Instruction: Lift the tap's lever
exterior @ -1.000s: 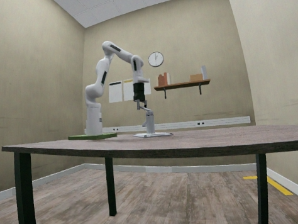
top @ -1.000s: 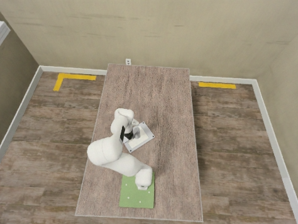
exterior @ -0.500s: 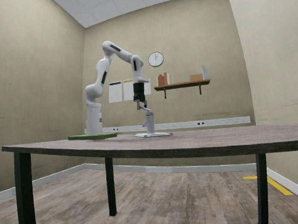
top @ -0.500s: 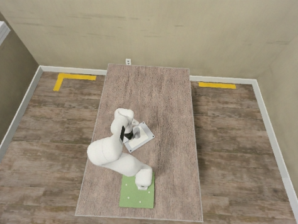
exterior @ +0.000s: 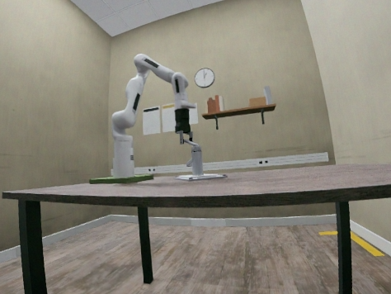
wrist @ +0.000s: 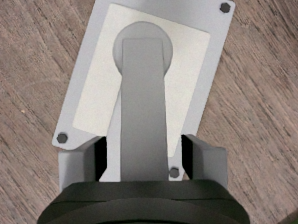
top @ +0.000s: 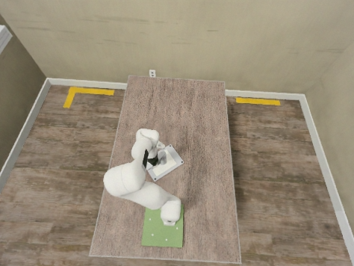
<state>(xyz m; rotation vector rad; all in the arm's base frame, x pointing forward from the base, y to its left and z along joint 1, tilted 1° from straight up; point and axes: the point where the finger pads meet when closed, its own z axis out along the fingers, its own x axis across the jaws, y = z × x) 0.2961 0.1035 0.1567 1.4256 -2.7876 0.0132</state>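
Note:
The grey tap (exterior: 196,161) stands on a white and grey oblong base plate (top: 166,163) on the table. Its lever (wrist: 142,115) slopes upward from the tap body toward my gripper; in the side view the lever (exterior: 187,142) rises to the left. My gripper (wrist: 144,151) hangs straight above the lever's free end, open, with a finger on each side of the lever and a gap to each. In the side view the gripper (exterior: 185,135) sits right at the lever's tip. From overhead the arm hides part of the tap.
The arm's base stands on a green mat (top: 163,229) near the table's front edge. A wall shelf (exterior: 239,109) and clock (exterior: 204,77) are far behind.

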